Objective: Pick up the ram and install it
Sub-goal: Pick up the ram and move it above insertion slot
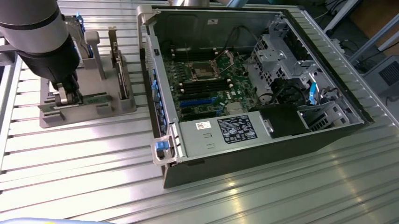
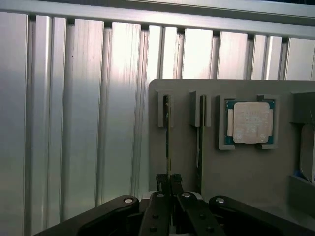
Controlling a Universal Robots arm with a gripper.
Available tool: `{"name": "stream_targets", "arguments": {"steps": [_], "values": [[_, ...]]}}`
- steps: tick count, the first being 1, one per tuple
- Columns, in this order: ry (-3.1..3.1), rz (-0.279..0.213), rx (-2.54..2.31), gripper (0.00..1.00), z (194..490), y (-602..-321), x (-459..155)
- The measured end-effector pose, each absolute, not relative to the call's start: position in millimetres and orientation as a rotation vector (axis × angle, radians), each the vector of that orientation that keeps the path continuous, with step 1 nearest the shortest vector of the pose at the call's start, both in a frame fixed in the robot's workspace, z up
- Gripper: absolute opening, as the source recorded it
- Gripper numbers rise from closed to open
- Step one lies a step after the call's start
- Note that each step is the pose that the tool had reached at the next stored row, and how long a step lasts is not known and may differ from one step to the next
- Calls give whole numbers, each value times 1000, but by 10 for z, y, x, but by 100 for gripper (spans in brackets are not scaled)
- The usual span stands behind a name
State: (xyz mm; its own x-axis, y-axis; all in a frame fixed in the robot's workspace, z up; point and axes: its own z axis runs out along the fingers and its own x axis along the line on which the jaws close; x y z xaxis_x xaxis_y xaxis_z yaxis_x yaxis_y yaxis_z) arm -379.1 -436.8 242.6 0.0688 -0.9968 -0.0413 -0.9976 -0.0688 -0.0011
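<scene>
Because the ram [image 2: 167, 142] is a light, stiff, thin stick with fragile chips and contacts, I judge it should be pinched by its flat faces near the top edge and lifted straight, never twisted. It stands on edge in a slot of the grey holder [image 2: 246, 172], at the exterior view's left. The claw [image 2: 169, 181] looks clenched on the ram's top edge, fingertips tight against either face, with the stick seated in its slot. The arm [image 1: 37, 28] reaches steeply down, its wrist pointing at the holder. Beyond the slot a processor [image 2: 252, 122] lies in its own recess. Farther off, on the bench [image 1: 93, 158], the open computer case [image 1: 249, 154] shows its motherboard [image 1: 206, 84].
</scene>
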Motion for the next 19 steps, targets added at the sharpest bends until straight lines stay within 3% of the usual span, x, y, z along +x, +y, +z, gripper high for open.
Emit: {"name": "stream_targets", "arguments": {"steps": [19], "values": [[2124, 46, -2275, 12, 2771, -4368, -3791]]}}
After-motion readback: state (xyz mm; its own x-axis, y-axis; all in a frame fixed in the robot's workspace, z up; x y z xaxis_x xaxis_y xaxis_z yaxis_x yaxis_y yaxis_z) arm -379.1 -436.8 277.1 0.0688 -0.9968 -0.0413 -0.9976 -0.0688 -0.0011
